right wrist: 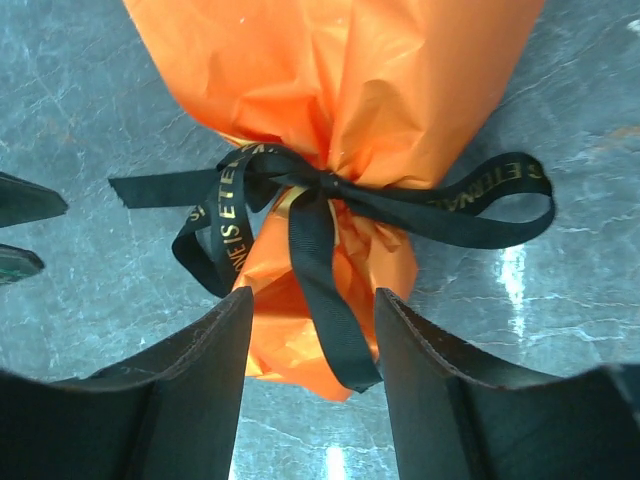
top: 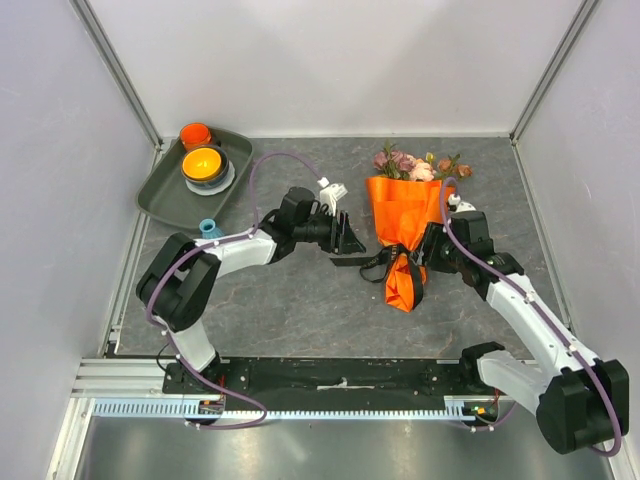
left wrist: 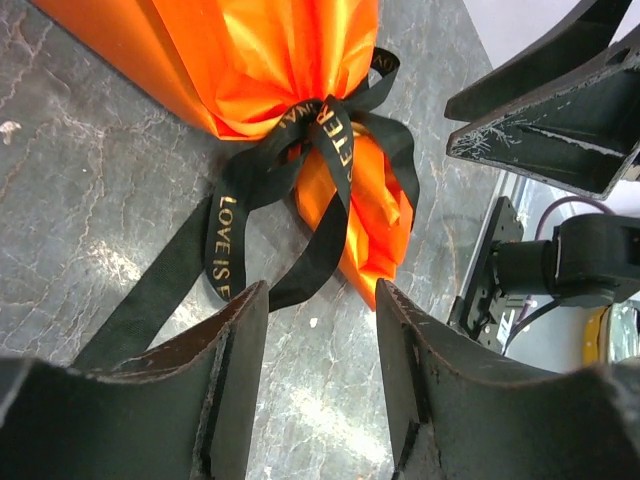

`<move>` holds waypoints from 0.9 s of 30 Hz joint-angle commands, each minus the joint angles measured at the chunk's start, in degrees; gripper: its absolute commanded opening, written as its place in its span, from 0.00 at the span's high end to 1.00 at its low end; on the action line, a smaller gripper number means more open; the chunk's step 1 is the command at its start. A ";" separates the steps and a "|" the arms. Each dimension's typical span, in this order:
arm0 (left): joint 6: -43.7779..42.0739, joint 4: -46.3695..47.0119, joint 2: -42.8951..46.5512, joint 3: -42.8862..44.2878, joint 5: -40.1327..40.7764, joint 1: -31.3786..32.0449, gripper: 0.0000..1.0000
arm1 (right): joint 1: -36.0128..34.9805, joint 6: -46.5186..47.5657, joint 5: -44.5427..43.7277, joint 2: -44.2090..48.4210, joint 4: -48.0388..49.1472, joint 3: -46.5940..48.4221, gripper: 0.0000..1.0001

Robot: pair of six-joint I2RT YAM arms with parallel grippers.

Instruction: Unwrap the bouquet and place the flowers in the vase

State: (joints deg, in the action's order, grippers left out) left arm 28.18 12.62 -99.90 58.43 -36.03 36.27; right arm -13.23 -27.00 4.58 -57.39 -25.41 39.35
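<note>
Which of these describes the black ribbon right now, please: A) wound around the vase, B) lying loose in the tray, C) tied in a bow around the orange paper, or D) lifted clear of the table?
C: the black ribbon is knotted in a bow where the orange paper of the bouquet is pinched together.

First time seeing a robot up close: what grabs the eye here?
A bright orange bouquet lies right of centre on the grey table, roses poking out its far end. A black ribbon cinches its neck, with the left gripper and right gripper flanking it, jaws apart.
</note>
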 commanded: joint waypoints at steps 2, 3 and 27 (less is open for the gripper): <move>-2.52 15.66 -1.35 -6.40 -0.36 0.73 0.46 | -1.71 1.51 0.87 -3.96 0.53 -0.07 0.45; -2.26 18.46 -1.70 -7.01 -0.79 0.73 0.46 | -1.79 1.78 0.78 -4.66 1.06 -0.07 0.49; -1.55 19.46 -3.90 -8.25 0.17 1.52 0.49 | -6.54 0.46 -2.56 -6.87 1.16 1.51 1.00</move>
State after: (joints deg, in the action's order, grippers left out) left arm 27.99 28.93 -104.31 50.57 -36.38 37.26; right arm -19.42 -26.26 3.36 -66.74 -23.68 38.76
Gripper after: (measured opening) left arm 0.515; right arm 0.008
